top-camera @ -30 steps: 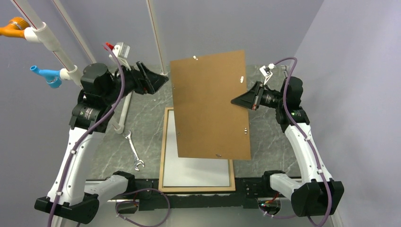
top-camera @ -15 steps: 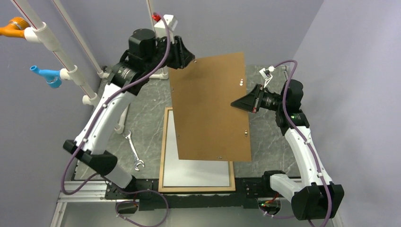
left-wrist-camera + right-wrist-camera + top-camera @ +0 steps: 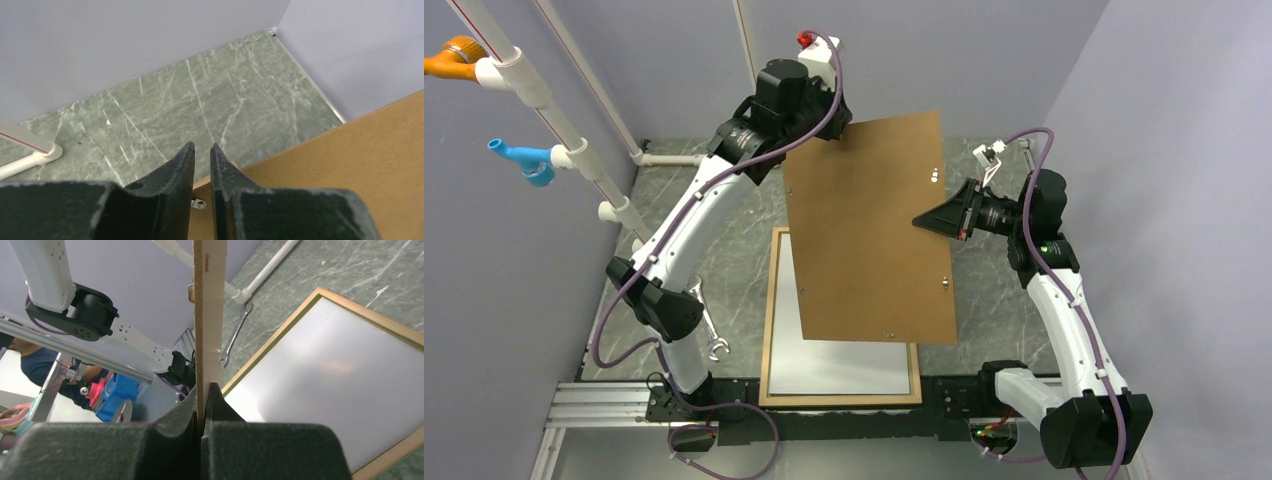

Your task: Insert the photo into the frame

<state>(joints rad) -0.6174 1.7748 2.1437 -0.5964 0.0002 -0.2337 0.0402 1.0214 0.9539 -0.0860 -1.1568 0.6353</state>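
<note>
Since a second ago my left arm has swung from the left side of the desk (image 3: 984, 310) up and across to the far edge of the backing board (image 3: 869, 230), and my left gripper (image 3: 832, 128) has narrowed from wide open to a thin slot. In the left wrist view its fingers (image 3: 177, 165) stand at that edge, with a small metal tab just below them, but I cannot tell whether they are pinching the board or only straddling it. My right gripper (image 3: 919, 215) has not shifted: it is clamped tight on the board's right edge, holding the brown panel up in the air over the far part of the frame (image 3: 769, 320). The frame lies flat on the desk at the near edge, tan border up, its far end hidden under the board. The photo (image 3: 844, 365) appears to lie inside it, plain white side up, filling the opening. A wrench (image 3: 707, 325) rests on the desk to the left of the frame, not touching it
</note>
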